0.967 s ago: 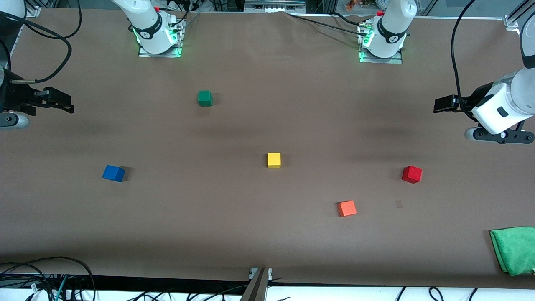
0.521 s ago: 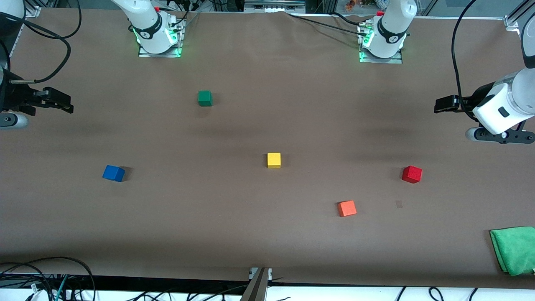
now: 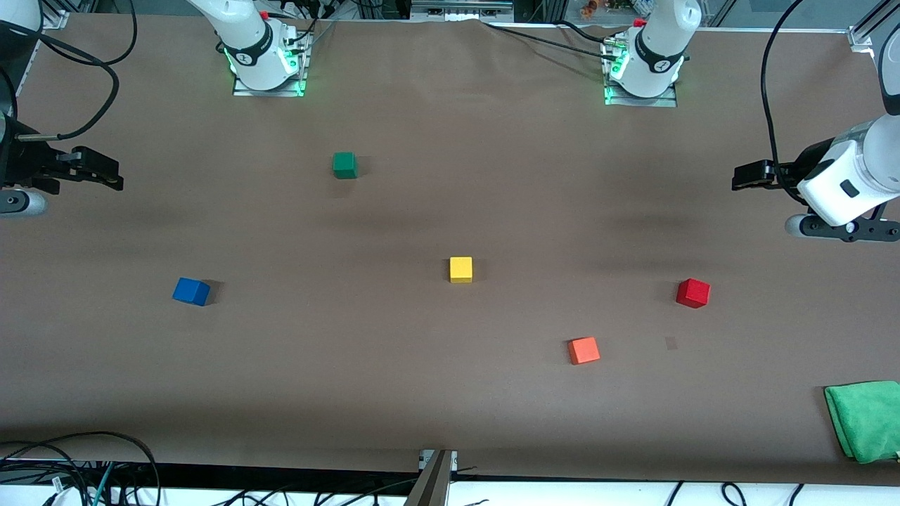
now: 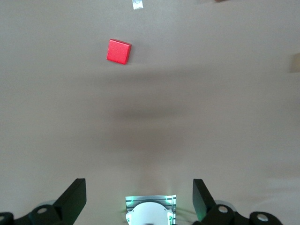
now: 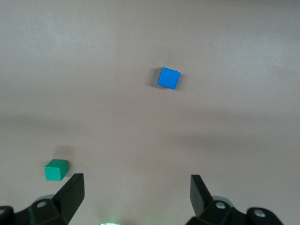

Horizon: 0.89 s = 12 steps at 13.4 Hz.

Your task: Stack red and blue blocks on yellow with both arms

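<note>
the orange block (image 3: pixel 583 350) sat near the red block (image 3: pixel 692 292), so a hasty pick could have taken the wrong one. the left gripper (image 3: pixel 747 175) hung high over its end of the table, empty, jaws wide. the right gripper (image 3: pixel 98 171) did likewise above the blue block (image 3: pixel 190 291). the yellow block (image 3: pixel 460 269) lay mid-table, bare.

Front camera looks down over the whole table (image 3: pixel 422 393); wrist cameras face straight down — from high up.
</note>
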{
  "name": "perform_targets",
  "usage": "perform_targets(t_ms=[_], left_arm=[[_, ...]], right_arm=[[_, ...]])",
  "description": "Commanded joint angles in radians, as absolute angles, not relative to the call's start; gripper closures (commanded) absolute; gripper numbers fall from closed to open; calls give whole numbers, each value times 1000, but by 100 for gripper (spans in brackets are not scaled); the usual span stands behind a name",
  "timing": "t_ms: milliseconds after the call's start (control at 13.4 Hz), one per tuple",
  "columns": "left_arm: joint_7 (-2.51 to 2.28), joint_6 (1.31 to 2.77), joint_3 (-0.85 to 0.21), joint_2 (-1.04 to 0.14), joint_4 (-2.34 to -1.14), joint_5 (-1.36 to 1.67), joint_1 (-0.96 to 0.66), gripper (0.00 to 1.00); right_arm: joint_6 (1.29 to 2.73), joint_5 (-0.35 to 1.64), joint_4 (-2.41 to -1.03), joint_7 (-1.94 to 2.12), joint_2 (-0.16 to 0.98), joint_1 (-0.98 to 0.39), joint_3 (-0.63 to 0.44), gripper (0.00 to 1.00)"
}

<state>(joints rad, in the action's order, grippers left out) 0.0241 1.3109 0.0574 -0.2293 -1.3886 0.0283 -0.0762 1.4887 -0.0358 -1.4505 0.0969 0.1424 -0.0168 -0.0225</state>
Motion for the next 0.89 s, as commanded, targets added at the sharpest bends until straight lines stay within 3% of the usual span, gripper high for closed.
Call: perform_targets(t_ms=[0,521,818], left_arm=[[46,1295,55,-222,-1381,8,-69,0],[162,1393,55,-304,-1396,8,-25,0],[296,1595,55,-366,-1457,8,20,0]], right_arm=[[1479,-20,-1428,97,150,-12,-25,0],[1479,-20,-1428,97,150,-12,-25,0],[1479,-20,-1428,97,150,-12,-25,0]])
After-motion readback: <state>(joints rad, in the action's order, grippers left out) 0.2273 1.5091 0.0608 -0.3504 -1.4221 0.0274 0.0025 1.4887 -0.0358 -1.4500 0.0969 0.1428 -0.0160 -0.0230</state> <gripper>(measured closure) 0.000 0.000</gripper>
